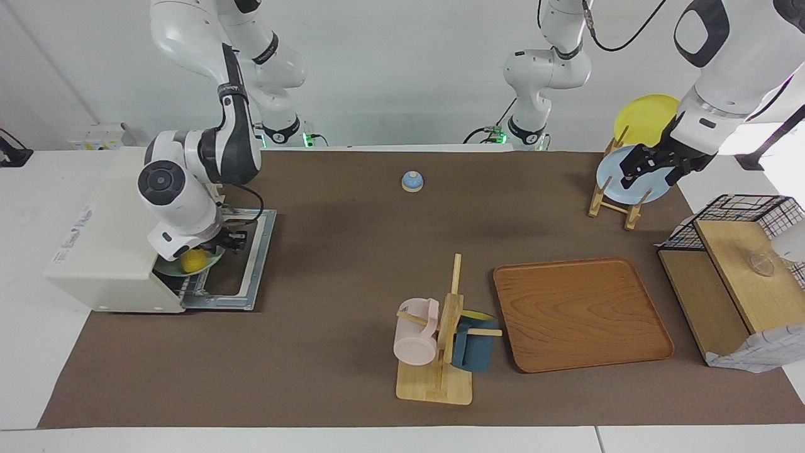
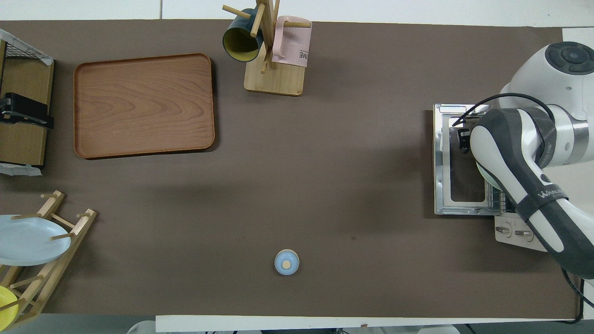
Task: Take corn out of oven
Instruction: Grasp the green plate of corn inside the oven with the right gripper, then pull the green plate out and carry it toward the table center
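The cream-white oven (image 1: 107,251) stands at the right arm's end of the table with its glass door (image 1: 242,264) folded down flat; the door also shows in the overhead view (image 2: 445,162). The yellow corn (image 1: 194,259) lies on a pale green plate (image 1: 214,257) at the oven's mouth, on the wire rack. My right gripper (image 1: 234,241) is low over the open door, right beside the plate's rim, and its hand covers most of the plate. In the overhead view the right gripper (image 2: 462,139) shows, a sliver of the plate (image 2: 482,174) shows, and the corn is hidden under the arm. My left gripper (image 1: 648,167) waits high by the wooden shelf.
A wooden plate rack (image 1: 619,201) with a light blue plate and a yellow plate, and a black wire basket (image 1: 736,207) on a wooden shelf, stand at the left arm's end. A wooden tray (image 1: 578,314), a mug tree (image 1: 440,340) with two mugs and a small blue knobbed lid (image 1: 412,181) are mid-table.
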### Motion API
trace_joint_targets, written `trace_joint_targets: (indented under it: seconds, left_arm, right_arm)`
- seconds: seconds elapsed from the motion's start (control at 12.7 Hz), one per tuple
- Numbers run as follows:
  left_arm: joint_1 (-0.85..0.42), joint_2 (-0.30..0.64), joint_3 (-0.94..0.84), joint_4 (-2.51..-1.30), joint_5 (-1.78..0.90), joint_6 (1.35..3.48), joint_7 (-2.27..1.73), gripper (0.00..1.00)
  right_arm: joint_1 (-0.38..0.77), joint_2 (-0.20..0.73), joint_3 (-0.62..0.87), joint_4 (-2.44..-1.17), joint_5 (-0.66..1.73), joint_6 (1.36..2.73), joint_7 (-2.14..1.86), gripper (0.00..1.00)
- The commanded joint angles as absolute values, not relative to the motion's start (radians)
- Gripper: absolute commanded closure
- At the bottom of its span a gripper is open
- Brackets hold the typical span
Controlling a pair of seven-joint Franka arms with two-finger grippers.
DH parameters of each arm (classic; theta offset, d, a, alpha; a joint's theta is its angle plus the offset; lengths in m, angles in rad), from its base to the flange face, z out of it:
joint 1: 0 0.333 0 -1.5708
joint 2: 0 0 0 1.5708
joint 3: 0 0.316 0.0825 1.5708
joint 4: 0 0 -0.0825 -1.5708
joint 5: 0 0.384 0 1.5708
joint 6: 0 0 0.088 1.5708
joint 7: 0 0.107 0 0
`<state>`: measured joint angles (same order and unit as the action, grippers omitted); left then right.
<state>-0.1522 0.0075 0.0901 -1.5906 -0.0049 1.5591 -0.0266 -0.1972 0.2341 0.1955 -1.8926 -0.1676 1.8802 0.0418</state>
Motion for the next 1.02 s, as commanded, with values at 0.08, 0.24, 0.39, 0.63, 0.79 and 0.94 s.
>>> trace_joint_targets:
  seconds: [0.08, 0.24, 0.39, 0.63, 0.79, 0.94]
  left_arm:
    - [-0.156, -0.011, 0.095, -1.603, 0.003, 1.557, -0.02, 0.0]
    - [-0.156, -0.011, 0.095, -1.603, 0.003, 1.557, -0.02, 0.0]
    - [-0.156, -0.011, 0.095, -1.603, 0.003, 1.557, -0.02, 0.0]
    - [-0.156, -0.011, 0.095, -1.603, 0.003, 1.557, -0.02, 0.0]
    - [-0.156, -0.011, 0.095, -1.603, 0.003, 1.557, -0.02, 0.0]
    - [-0.156, -0.011, 0.095, -1.603, 0.003, 1.557, -0.02, 0.0]
  right_arm:
    - [-0.229, 0.199, 0.204, -1.934, -0.158, 1.908, -0.066, 0.92]
    - [-0.197, 0.201, 0.206, -1.921, -0.19, 1.885, -0.089, 1.0]
    - [-0.094, 0.212, 0.206, -1.861, -0.244, 1.833, -0.034, 1.0]
    - [0.119, 0.291, 0.206, -1.659, -0.242, 1.691, 0.17, 1.0]
    - [0.269, 0.412, 0.206, -1.472, -0.23, 1.591, 0.382, 1.0]
    - [0.414, 0.529, 0.207, -1.312, -0.227, 1.554, 0.538, 1.0]
